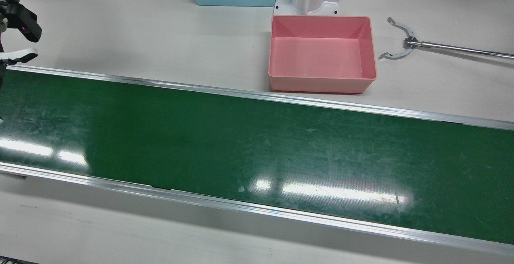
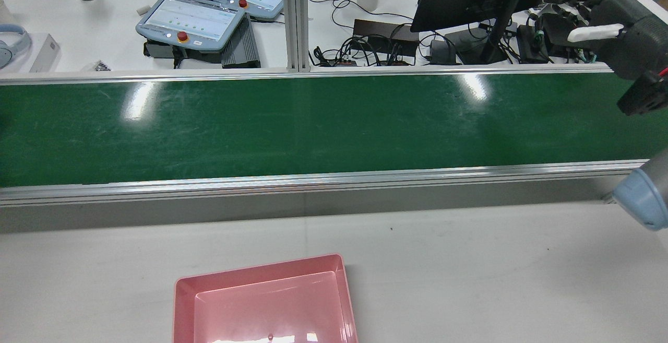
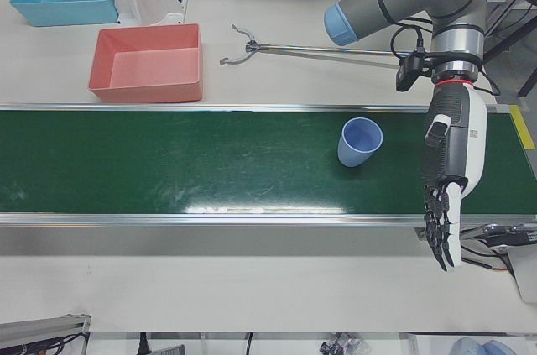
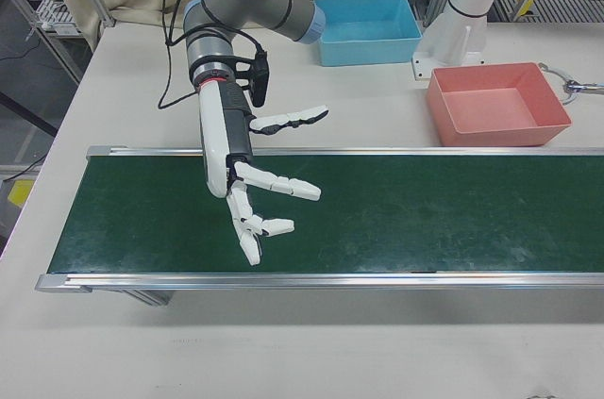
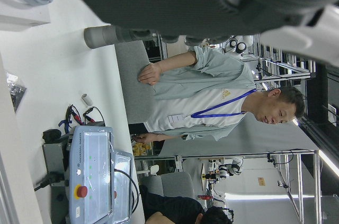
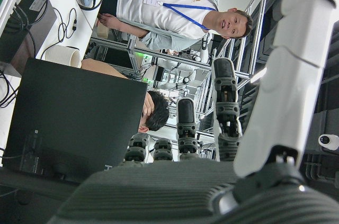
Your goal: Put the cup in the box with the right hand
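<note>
Brightness: all views evenly and brightly lit, colours clear.
Glare: white streaks of overhead light lie on the glossy green conveyor belt (image 1: 257, 151), strongest in the front view; also on the pink plastic box (image 2: 266, 301) floor in the rear view.
Shadows: soft and faint beside the box and under the belt's rail.
Focus: fixed views sharp; the hand views show their own dark housing blurred, close to the lens.

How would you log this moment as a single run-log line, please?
stage: waiting | cup: upright on belt, near left hand | right hand: open, above belt, empty | left hand: open | pink box: empty
</note>
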Controlling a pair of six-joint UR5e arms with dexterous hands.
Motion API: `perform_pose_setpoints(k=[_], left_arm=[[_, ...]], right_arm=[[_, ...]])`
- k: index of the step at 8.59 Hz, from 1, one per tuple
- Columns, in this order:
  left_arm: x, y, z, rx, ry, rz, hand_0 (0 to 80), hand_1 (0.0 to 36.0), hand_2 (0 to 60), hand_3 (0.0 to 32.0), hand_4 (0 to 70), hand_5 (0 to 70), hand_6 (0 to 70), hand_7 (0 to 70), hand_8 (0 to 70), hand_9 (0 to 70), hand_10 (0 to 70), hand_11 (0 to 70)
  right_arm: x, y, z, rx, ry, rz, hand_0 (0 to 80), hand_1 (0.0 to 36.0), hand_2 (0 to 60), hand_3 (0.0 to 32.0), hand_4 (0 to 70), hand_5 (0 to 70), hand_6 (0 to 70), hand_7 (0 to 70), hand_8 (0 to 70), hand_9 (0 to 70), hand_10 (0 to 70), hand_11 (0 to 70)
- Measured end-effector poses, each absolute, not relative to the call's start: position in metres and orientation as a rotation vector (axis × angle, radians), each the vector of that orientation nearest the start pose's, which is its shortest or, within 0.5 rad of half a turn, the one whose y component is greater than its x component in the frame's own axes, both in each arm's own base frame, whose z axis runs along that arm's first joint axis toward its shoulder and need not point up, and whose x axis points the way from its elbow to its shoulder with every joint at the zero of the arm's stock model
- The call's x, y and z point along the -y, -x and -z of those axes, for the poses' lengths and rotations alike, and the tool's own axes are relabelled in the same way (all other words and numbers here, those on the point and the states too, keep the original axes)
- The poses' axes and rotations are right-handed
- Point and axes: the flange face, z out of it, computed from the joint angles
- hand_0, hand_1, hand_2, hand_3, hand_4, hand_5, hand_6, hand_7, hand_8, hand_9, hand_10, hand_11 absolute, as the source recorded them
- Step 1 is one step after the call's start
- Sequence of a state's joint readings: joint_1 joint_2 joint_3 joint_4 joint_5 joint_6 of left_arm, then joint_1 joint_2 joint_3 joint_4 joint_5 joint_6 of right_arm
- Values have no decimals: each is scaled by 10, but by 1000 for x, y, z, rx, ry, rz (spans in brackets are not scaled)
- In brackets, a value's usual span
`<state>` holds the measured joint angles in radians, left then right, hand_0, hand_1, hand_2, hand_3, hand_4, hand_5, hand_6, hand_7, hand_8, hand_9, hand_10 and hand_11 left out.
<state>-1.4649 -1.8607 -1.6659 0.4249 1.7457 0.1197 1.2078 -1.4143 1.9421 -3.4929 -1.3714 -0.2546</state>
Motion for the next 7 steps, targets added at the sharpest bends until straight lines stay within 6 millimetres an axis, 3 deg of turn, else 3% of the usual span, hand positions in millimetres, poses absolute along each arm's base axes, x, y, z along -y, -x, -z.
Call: perform_pose_setpoints(k=[7], left_arm=[[588,54,-526,-1995,169,2042,0,0,0,0,0,0,0,0,0,0,0,0]], right_arm=[[538,40,-465,-2610,78,2152,562,124,0,0,347,54,97,425,20,96,68,116]])
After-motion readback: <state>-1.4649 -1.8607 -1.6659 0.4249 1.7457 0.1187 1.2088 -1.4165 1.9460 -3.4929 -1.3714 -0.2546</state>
